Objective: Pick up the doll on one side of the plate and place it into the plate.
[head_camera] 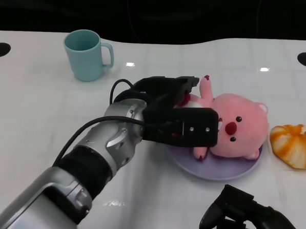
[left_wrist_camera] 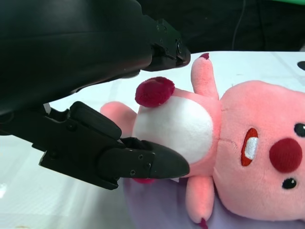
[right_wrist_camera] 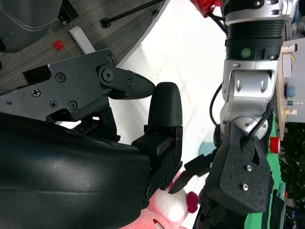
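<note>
On your far left, a teal mug (head_camera: 87, 54) is standing upright on the white counter (head_camera: 30, 103). Moving right, your left hand (head_camera: 176, 115) is reaching over the lavender plate (head_camera: 211, 169), its fingers (left_wrist_camera: 152, 162) spread around the body of the pink doll (head_camera: 234, 126); you cannot tell whether they are actually gripping it. The doll is lying on the plate, head pointing right. Your right hand (head_camera: 253, 217) is sitting low near the front edge, fingers curled and holding nothing. At far right, an orange-and-white object (head_camera: 295, 145) is lying just beside the plate.
</note>
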Controlling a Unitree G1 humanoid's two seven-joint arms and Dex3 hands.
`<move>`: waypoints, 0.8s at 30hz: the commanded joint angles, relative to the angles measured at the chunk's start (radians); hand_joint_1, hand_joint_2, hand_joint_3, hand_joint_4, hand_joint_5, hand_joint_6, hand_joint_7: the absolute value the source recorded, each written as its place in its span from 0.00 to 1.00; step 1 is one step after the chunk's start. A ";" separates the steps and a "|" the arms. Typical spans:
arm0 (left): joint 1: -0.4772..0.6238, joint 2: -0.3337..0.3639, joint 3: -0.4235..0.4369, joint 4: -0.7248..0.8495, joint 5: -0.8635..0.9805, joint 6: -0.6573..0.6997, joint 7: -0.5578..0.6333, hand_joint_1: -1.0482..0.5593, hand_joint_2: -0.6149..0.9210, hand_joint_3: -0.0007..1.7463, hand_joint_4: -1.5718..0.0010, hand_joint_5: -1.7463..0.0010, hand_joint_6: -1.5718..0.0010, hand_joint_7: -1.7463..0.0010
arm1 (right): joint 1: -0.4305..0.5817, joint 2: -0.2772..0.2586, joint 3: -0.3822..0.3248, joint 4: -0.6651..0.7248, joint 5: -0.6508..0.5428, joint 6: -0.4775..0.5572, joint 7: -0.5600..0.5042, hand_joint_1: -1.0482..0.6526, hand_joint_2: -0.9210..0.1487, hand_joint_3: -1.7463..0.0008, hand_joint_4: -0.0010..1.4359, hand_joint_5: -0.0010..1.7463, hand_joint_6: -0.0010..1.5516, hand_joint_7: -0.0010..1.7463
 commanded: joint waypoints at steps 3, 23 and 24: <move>0.053 0.087 0.018 -0.161 -0.004 0.023 -0.092 0.09 1.00 0.29 1.00 1.00 1.00 1.00 | 0.001 -0.012 -0.013 0.011 -0.001 -0.017 0.003 0.49 0.05 0.64 0.45 1.00 0.29 0.97; 0.489 0.131 0.328 -0.666 -0.324 -0.106 -0.042 0.48 0.99 0.05 0.91 0.45 0.68 0.90 | 0.017 -0.019 -0.032 0.009 0.007 -0.020 0.024 0.48 0.04 0.64 0.46 1.00 0.28 0.96; 0.509 0.128 0.341 -0.682 -0.347 -0.117 -0.044 0.51 0.98 0.05 0.89 0.43 0.66 0.89 | 0.018 -0.019 -0.033 0.009 0.006 -0.022 0.025 0.48 0.04 0.64 0.46 1.00 0.28 0.96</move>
